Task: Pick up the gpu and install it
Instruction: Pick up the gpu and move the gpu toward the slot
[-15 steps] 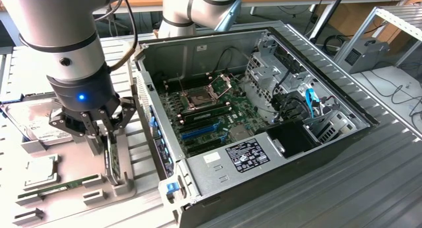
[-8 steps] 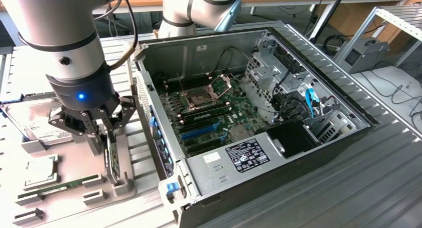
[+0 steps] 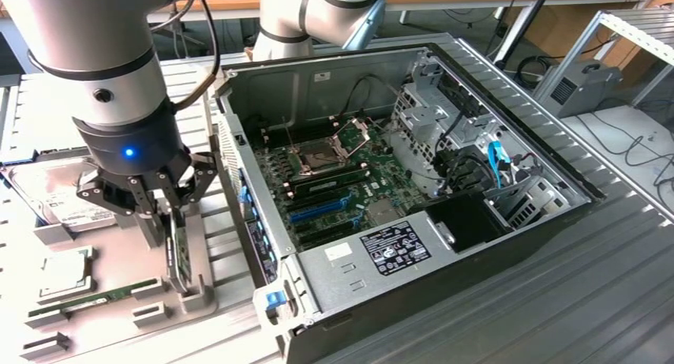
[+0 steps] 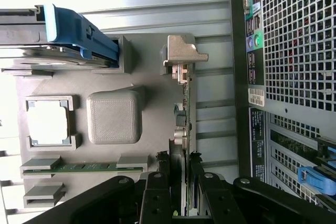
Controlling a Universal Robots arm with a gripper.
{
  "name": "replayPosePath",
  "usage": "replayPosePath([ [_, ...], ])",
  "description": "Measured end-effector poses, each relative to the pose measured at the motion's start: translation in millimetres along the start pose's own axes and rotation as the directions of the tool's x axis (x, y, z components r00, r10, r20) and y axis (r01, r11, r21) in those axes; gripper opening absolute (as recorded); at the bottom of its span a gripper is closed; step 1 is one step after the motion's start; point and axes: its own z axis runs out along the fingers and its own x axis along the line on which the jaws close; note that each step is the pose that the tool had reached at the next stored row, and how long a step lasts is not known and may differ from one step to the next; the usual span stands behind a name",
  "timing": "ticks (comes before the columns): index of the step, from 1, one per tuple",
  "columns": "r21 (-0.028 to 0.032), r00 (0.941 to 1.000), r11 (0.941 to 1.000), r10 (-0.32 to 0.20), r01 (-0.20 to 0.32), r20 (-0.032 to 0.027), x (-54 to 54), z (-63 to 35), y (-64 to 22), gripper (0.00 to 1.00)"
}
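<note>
grasp | you are clamping end effector (image 3: 169, 231) narrowly on thin black gpu card (image 4: 185, 111) with silvery bracket | card is standing edgewise in grey slotted holder (image 3: 196, 299), exposing both faces

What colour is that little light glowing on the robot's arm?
Blue. The light shows best in the exterior view.

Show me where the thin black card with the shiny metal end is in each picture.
Exterior view: on the exterior view's left, thin black card standing on edge in grey holder.
Wrist view: edge-on, between grey block and computer case.
Shared landmark: slim green memory stick.
</note>
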Motion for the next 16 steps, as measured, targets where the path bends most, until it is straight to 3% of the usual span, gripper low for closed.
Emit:
replayPosePath([
  [4,-0.0041,1.0000,1.0000,0.000,0.000,-0.0004,0.0,-1.9,-0.1,0.26],
  [16,-0.0062,1.0000,1.0000,0.000,0.000,-0.0006,-0.1,-4.4,-0.2,0.26],
])
